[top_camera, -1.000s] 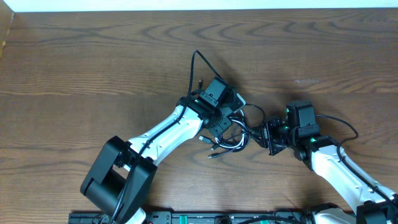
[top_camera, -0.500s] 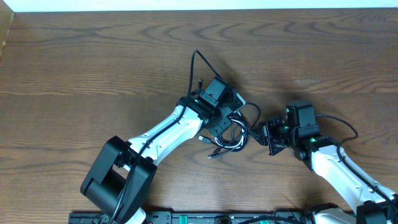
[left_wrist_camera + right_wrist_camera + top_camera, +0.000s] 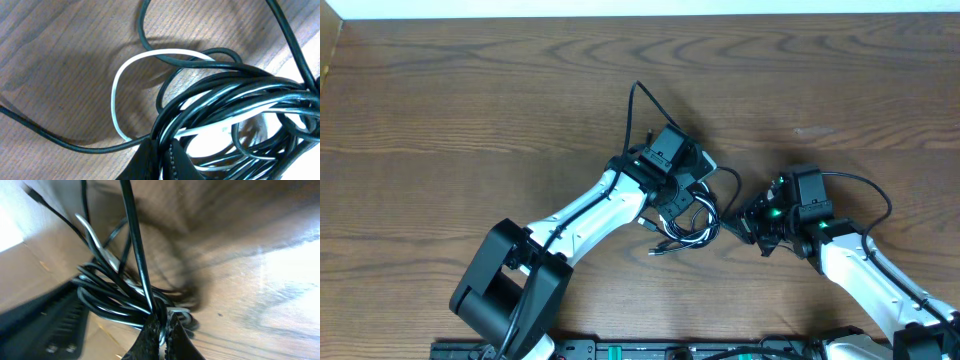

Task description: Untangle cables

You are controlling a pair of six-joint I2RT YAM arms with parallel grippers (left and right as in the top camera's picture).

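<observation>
The cables (image 3: 685, 222) lie knotted mid-way across the worktop (image 3: 470, 100). We hold the left end effector (image 3: 160, 152) closed on them as an anchor. The right end effector (image 3: 161, 330) is pinched shut on one black cable (image 3: 132, 240), presumably to draw it free.

Tangled cables (image 3: 692, 232) lie on the wooden table (image 3: 470, 100).

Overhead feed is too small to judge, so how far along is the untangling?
Done: nothing yet; the black cables and white cable form one knot. In hand: the left gripper and right gripper are each shut on black strands of it. Remaining: pulling every cord free.
</observation>
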